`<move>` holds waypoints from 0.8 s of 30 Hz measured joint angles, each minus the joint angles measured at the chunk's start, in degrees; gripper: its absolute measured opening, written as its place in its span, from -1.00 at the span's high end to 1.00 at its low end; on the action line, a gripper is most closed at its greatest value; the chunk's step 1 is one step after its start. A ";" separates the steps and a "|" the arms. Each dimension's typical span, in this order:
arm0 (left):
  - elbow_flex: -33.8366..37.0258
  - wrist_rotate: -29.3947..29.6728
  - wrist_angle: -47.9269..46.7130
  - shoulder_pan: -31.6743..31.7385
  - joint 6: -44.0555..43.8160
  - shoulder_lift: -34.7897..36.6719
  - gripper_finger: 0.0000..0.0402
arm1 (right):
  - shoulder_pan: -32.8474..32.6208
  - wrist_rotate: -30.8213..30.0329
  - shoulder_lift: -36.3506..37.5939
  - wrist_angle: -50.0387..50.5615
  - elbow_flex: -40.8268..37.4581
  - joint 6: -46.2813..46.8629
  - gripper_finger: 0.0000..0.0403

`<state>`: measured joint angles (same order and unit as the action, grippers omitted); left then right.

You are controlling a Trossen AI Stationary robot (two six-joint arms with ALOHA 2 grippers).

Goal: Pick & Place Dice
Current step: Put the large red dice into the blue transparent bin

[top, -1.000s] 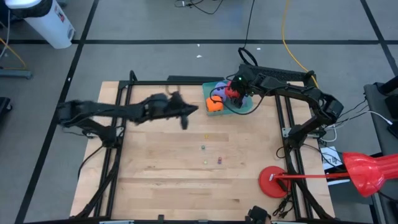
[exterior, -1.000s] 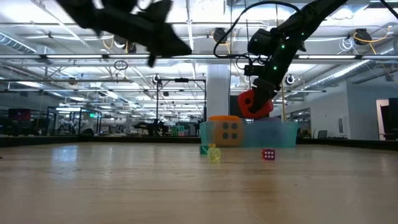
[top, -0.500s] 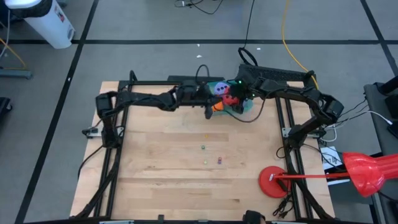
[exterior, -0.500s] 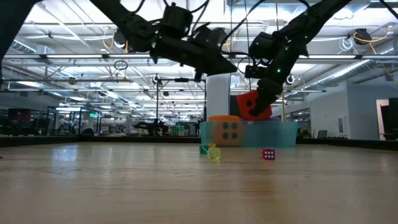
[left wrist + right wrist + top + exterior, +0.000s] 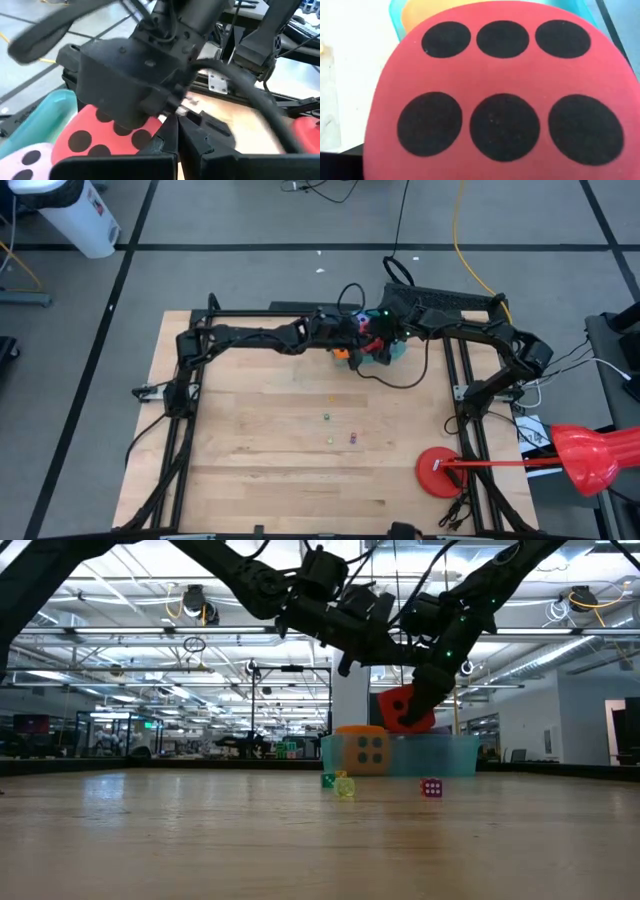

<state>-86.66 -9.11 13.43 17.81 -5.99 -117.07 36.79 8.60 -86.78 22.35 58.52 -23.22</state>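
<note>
right gripper (image 5: pixel 418 705) holds the red die (image 5: pixel 407 710) in the air above the teal bin (image 5: pixel 455 755) at the far side of the table (image 5: pixel 250 450), jaws spread as wide as the cube itself; held high like this it clears the bin wall, presumably for a drop inside. its six-pip face fills the right wrist view. orange die (image 5: pixel 362 749) sits in the bin against the near wall; a lavender die (image 5: pixel 22 160) lies beside the red one in the left wrist view, and the second lavender one i cannot find. left gripper (image 5: pixel 176 131) is pinched shut on nothing, reaching in right next to the right wrist, possibly touching it; the overlap hides this. four tiny dice (image 5: pixel 340 425) lie loose mid-table. no brand, label or writing is readable.
</note>
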 joint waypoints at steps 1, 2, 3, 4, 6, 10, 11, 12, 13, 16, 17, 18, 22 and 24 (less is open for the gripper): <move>-0.05 -0.08 -0.22 0.17 -0.34 -0.08 0.99 | -0.14 0.45 0.00 0.06 0.00 0.00 -0.99; -0.05 -0.08 -0.41 0.45 -0.69 -0.10 0.99 | -0.39 0.47 0.00 0.04 -0.02 0.02 -0.99; -0.05 -0.41 -0.62 0.73 -0.92 -0.10 0.99 | -0.57 0.45 0.00 0.04 -0.02 0.17 -0.99; -0.05 -0.59 -0.99 0.86 -1.38 -0.06 0.99 | -0.70 0.42 0.05 0.02 -0.02 0.14 -0.99; -0.12 -0.44 -1.93 1.08 -1.84 -0.03 0.99 | -1.02 0.23 0.20 -0.28 -0.04 -0.26 -0.99; -0.13 0.71 -2.43 1.31 -1.61 -0.85 0.99 | -1.24 0.42 1.13 -1.16 -0.20 -0.44 -0.99; -0.16 1.12 -2.22 1.53 -1.90 -1.16 0.99 | -1.24 0.44 1.33 -2.02 -0.20 -0.46 -0.99; -0.17 1.46 -2.39 1.69 -2.28 -1.46 0.99 | -1.24 0.24 1.50 -2.49 -0.17 -0.55 -0.99; -0.21 1.40 -2.02 1.83 -2.69 -2.17 0.99 | -1.24 -0.15 1.60 -2.10 -0.23 -0.56 -0.99; -0.23 0.23 -0.06 2.57 -4.24 -3.61 0.99 | -1.24 -3.71 1.84 -1.11 -0.28 -1.35 -0.99; -0.23 -0.06 0.00 2.82 -4.55 -3.82 0.99 | -1.24 -4.29 1.84 -0.75 -0.28 -1.42 -0.99; -0.23 -0.50 0.18 2.96 -4.76 -4.26 0.99 | -1.24 -4.46 1.84 -0.49 -0.28 -1.46 -0.99; -0.23 -2.06 -1.83 3.76 -5.01 -4.40 0.99 | -1.26 -4.05 2.02 0.92 -0.25 -3.25 -0.99; -0.23 -2.54 -3.32 4.15 -4.75 -4.37 0.99 | -1.04 -2.43 2.51 2.21 -0.20 -3.90 -0.99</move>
<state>-86.89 -11.65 10.10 21.96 -10.74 -121.43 35.76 6.17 -84.28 24.57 58.33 -27.12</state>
